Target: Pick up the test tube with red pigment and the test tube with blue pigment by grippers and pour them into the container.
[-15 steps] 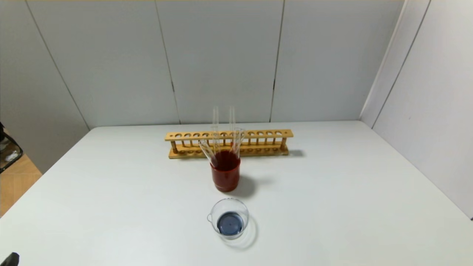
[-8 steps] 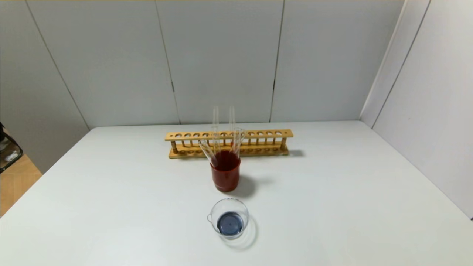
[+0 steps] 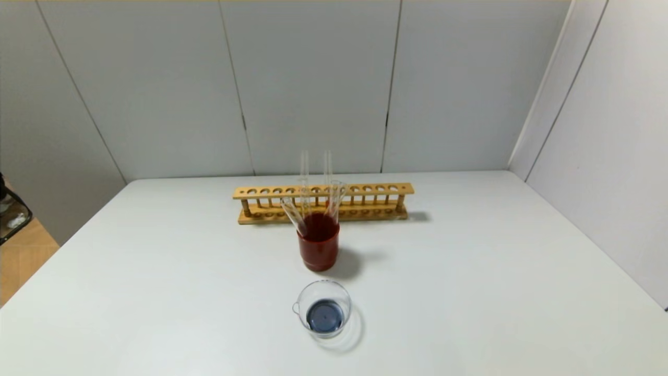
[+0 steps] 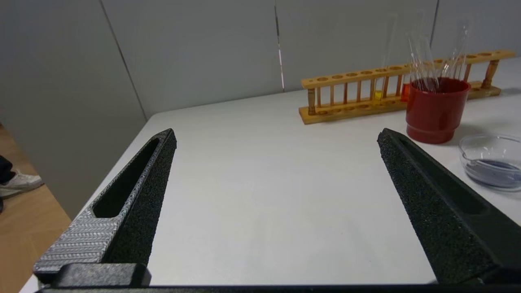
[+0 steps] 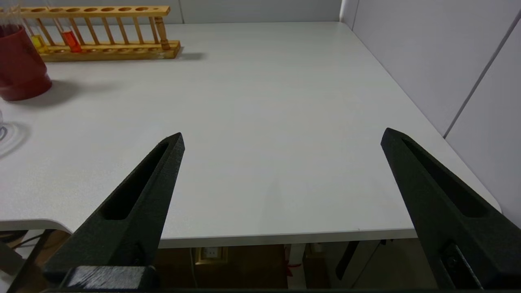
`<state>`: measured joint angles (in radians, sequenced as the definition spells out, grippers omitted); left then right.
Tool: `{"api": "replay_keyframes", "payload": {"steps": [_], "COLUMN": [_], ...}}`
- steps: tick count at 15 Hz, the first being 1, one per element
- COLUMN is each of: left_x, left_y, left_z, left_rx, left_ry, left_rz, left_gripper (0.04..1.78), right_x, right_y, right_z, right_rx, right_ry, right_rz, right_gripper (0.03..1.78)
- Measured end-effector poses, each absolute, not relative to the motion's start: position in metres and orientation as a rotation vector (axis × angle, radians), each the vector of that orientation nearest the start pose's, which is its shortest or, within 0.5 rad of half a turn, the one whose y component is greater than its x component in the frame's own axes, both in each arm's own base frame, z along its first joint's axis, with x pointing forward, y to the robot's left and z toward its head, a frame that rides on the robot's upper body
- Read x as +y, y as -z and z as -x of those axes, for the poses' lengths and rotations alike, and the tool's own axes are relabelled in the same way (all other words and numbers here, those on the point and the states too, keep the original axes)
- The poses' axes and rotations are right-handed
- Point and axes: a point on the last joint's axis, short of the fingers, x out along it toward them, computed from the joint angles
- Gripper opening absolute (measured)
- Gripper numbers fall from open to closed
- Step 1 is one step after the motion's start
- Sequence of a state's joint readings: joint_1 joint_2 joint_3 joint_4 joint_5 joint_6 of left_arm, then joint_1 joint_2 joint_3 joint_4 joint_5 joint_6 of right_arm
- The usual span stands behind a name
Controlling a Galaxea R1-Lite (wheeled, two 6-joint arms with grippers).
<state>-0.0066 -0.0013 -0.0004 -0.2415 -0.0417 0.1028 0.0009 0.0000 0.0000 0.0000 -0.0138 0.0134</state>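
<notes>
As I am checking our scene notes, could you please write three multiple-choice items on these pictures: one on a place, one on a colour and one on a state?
1. Where does the low clear glass beaker stand?
A. Behind the wooden test tube rack
B. In front of the dark-red opaque cup, nearer the robot
C. Inside the cup

2. What colour is the liquid in the beaker?
A. Yellow
B. Orange-red
C. Dark blue

3. How are the left claw and the right claw?
A. Both open, holding nothing
B. Both shut on tubes
C. Left shut on the beaker

Answers:
1 B: the head view shows rack, cup and beaker in a line towards the robot.
2 C: a dark blue pool lies in its bottom.
3 A: each wrist view shows wide-spread fingers over bare table.
</notes>
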Motion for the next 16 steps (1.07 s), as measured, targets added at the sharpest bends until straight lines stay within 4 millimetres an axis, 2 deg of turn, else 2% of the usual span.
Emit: {"api": "replay_keyframes", "payload": {"steps": [9, 16], "left_x": [-0.001, 0.0], "left_y": [-0.076, -0.076], "left_z": [0.023, 0.023], "left_rx": [-0.012, -0.005], "left_ry": [0.034, -0.004], "left_rz": [-0.07, 0.037], "left_gripper": [1.75, 1.75], "right_x": [0.0, 0.0], "right_y": [-0.075, -0.075], "right_z": [0.023, 0.023], "right_rx": [0.0, 0.0], "right_ry": [0.012, 0.012], "right_rz": [-0.013, -0.013], "right_gripper": [1.7, 1.7]}}
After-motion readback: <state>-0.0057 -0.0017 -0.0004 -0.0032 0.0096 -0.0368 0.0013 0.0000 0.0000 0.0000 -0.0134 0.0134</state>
